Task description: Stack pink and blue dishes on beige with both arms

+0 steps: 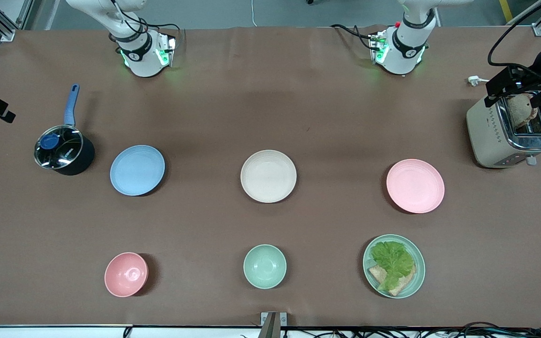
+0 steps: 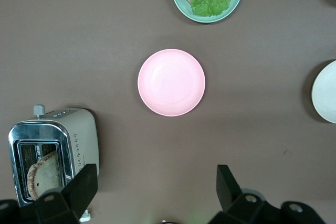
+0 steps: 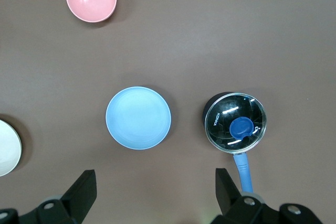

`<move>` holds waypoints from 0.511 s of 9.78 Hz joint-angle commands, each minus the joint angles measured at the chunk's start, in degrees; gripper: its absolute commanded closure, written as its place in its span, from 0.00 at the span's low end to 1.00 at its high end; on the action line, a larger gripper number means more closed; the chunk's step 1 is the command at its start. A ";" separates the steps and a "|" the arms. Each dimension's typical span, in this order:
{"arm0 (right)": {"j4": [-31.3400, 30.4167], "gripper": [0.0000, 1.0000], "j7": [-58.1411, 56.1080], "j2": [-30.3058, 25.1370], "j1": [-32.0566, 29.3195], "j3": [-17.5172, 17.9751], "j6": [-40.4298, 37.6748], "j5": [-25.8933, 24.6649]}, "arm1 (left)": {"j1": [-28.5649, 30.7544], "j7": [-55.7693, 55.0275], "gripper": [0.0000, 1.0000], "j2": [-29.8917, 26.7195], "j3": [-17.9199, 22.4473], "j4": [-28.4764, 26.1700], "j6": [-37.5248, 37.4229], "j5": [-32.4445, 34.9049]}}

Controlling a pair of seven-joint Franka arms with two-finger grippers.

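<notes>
The left gripper (image 2: 153, 190) has its two fingers (image 2: 84, 184) spread wide with nothing between them, and it hangs high over the table above the pink plate (image 2: 171, 82). The right gripper (image 3: 153, 192) is likewise wide open and empty, high over the blue plate (image 3: 138, 117). All three plates lie flat in a row across the middle of the table, well apart: the blue plate (image 1: 137, 170) toward the right arm's end, the beige plate (image 1: 268, 176) in the centre, the pink plate (image 1: 415, 186) toward the left arm's end. A lidded saucepan (image 1: 61, 149) stands just beside the blue plate. A toaster (image 1: 505, 134) holding bread stands near the pink plate. Nearer the front camera sit a pink bowl (image 1: 126, 274), a green bowl (image 1: 264, 266) and a green plate (image 1: 418, 272) with lettuce on bread.
</notes>
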 commanded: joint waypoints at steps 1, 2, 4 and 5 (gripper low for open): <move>0.62 0.00 0.84 0.08 -0.51 0.36 -0.75 -0.15 | 0.01 0.55 0.00 1.42 0.19 0.75 -1.09 0.02; 0.62 0.00 0.84 0.08 -0.51 0.36 -0.75 -0.15 | 0.01 0.55 0.00 2.81 0.54 2.41 -1.18 0.36; 0.62 0.00 0.76 0.08 -0.51 0.36 -0.75 -0.15 | 1.06 2.56 0.00 6.15 0.63 2.35 -0.66 1.42; 0.44 0.00 -0.81 0.16 -0.51 0.36 -0.66 -0.15 | 2.89 2.84 0.00 8.87 0.63 0.94 2.65 0.72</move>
